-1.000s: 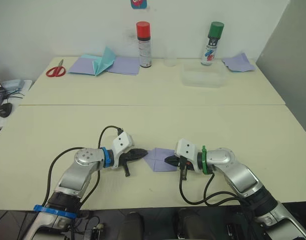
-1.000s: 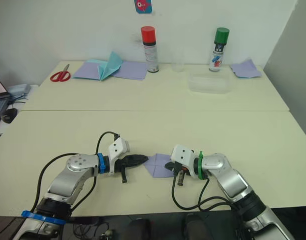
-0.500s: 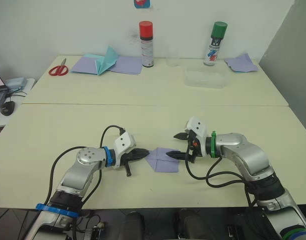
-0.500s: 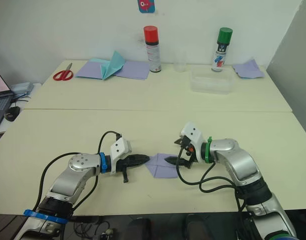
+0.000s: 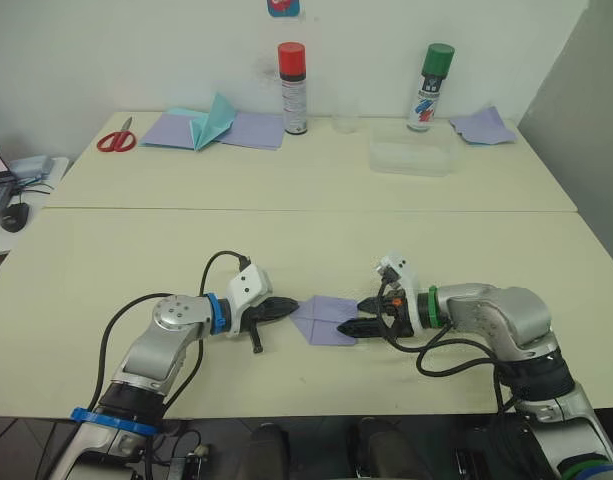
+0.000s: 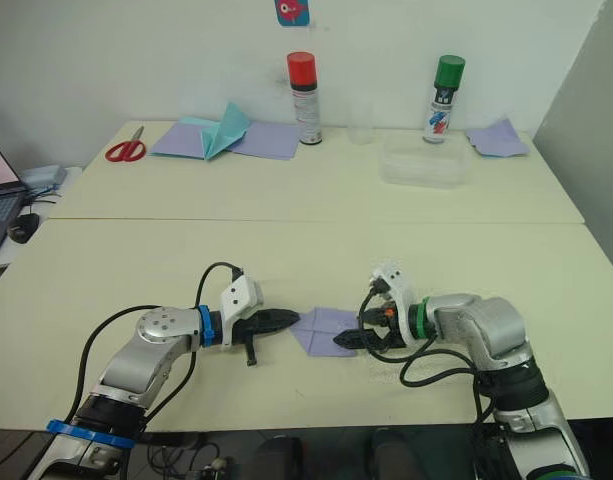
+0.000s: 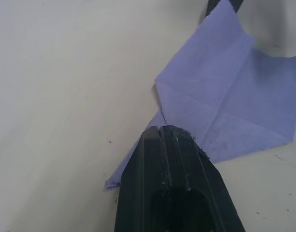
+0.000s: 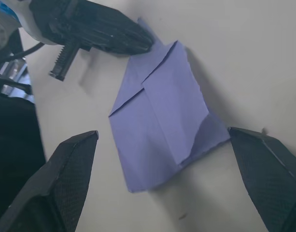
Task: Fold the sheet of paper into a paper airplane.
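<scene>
Paper (image 5: pixel 324 319) partly folded, flat near counter's (image 5: pixel 106 260) front edge | right hand (image 5: pixel 364 314) now with fingers spread (straddling right edge) | left hand (image 5: pixel 289 306) unmoved, clamped on left corner | bare counter all round

bare table (image 5: pixel 316 245) beyond the sheet of paper (image 5: pixel 324 318), left end effector (image 5: pixel 289 306) and right end effector (image 5: pixel 358 315) flanking it
</scene>
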Tool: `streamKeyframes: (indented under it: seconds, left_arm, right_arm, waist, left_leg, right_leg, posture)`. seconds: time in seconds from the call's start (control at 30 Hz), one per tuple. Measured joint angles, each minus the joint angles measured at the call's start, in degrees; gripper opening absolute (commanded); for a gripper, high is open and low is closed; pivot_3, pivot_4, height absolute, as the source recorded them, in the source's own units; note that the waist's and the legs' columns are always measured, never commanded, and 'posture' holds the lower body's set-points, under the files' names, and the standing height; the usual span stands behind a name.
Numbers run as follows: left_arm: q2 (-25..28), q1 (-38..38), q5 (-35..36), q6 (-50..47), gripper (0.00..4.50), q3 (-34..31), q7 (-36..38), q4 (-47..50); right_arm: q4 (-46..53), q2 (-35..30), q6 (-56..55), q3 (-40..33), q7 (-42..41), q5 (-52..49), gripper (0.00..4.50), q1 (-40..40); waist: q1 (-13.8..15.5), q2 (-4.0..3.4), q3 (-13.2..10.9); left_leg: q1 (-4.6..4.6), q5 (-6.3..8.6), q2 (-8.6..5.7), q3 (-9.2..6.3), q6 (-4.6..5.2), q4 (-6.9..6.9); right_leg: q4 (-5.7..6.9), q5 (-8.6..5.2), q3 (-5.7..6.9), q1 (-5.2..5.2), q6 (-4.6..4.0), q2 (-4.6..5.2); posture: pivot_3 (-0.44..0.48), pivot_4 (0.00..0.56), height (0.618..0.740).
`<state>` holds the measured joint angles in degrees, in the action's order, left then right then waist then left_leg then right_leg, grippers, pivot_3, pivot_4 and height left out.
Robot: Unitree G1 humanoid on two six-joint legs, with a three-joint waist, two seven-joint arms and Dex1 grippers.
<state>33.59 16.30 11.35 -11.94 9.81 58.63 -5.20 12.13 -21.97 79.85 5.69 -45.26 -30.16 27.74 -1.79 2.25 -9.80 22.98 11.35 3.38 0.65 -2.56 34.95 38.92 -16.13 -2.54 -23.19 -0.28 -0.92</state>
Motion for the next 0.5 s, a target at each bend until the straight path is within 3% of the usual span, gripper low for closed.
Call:
streamKeyframes:
  seconds: [0.5]
  left_arm:
    - [0.00, -0.26, -0.29, 0.05, 0.00, -0.03, -0.58, 0.01]
  right_arm:
    - [-3.33, 12.54, 11.62, -11.47, 10.84, -3.11, 4.47, 1.33]
  waist:
    - [-0.14, -0.14, 0.17]
  left_leg:
    - [-0.03, 0.00, 0.06, 0.01, 0.00, 0.00]
  right_leg:
    - [0.02, 0.01, 0.00, 0.00, 0.01, -0.04]
  posture:
    - [0.000, 0.150, 0.740]
